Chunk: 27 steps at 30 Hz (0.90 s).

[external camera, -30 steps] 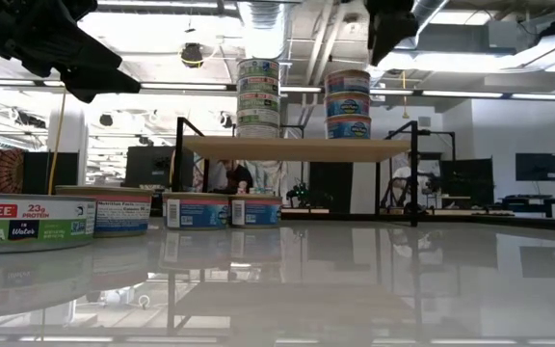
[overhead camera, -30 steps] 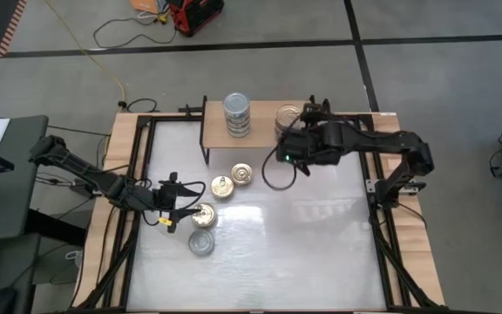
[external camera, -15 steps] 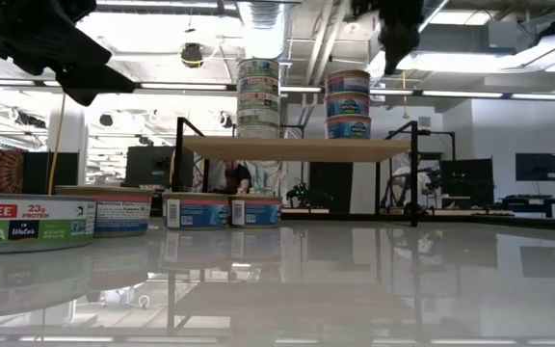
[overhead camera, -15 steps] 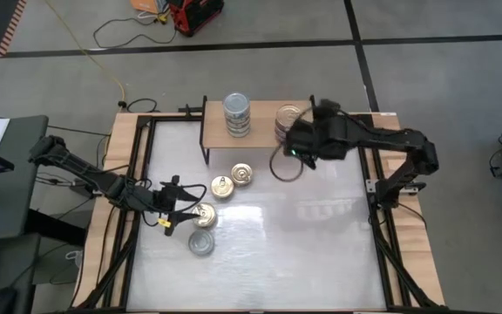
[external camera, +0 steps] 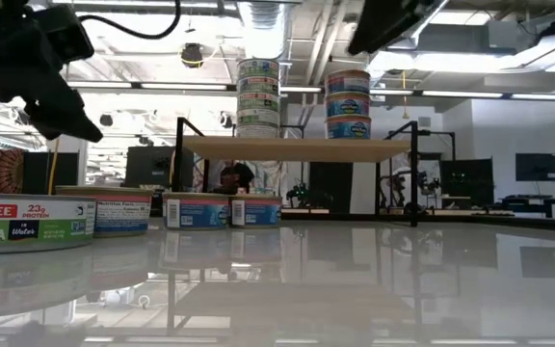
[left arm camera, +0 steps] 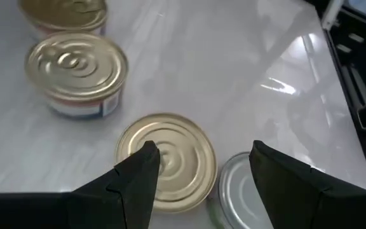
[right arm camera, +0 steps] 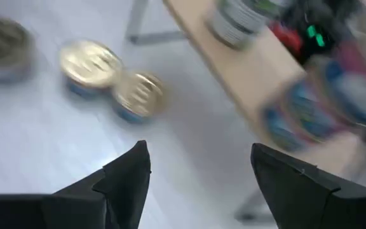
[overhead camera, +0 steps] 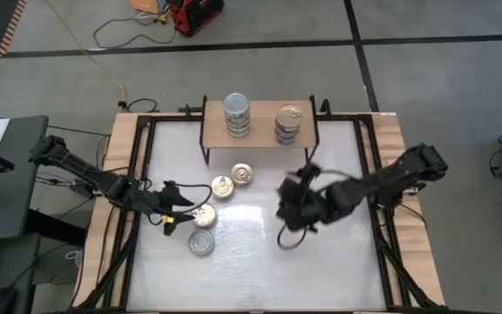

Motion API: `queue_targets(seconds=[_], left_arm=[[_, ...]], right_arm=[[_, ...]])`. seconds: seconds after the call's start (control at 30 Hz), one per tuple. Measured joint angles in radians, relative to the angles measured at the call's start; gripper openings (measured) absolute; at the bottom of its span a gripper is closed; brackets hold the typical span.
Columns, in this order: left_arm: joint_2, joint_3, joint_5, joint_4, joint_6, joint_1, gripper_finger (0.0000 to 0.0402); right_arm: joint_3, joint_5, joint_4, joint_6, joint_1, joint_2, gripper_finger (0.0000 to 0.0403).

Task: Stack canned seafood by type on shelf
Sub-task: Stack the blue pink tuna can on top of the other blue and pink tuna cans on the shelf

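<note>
The shelf [overhead camera: 260,133] at the table's far edge carries two stacks of canned seafood: silver-lidded tins [overhead camera: 236,114] on its left and gold-lidded tins [overhead camera: 288,123] on its right. On the tabletop stand three gold-lidded tins [overhead camera: 242,174] [overhead camera: 222,187] [overhead camera: 203,215] and a silver-lidded one [overhead camera: 200,243]. My left gripper [left arm camera: 202,149] is open, slanting down over the nearest gold tin [left arm camera: 167,160], with the silver tin [left arm camera: 240,191] beside it. My right gripper [right arm camera: 199,149] hangs open and empty over the table's middle [overhead camera: 288,206].
The table has wooden side rails with black frames [overhead camera: 133,174]. Open white tabletop [overhead camera: 321,270] lies near and to the right of the loose tins. Beyond the shelf, the low view shows a room and a person [external camera: 231,178].
My right gripper has left the gold-lidded stack on the shelf, swung toward the table's near edge and middle, sunk, and rolled, staying open and empty. My left gripper has tipped further down and rolled over the gold tin, sinking a little. No tin has moved.
</note>
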Motion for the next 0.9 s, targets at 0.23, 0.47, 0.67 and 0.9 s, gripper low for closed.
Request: queue_targets(seconds=[0.23,0.47,0.67,0.9], left_arm=[[0.018,0.0,-0.051,-0.013,-0.15,0.013,0.0233],[0.14,0.0,-0.046,0.008,-0.262,0.02,0.0233],[0.224,0.0,-0.05,-0.036,-0.365,0.031,0.0233],[0.245,0.0,-0.016,-0.004,-0.397,0.031,0.0233]], right_arm=[[-0.367,-0.136,0.908,-0.234,0.057,0.004,0.0305],[-0.542,-0.212,1.395,-0.364,0.063,0.098,0.0305],[-0.541,-0.211,1.498,-0.433,0.046,0.189,0.0305],[-0.542,-0.225,1.562,-0.482,0.044,0.218,0.0305]])
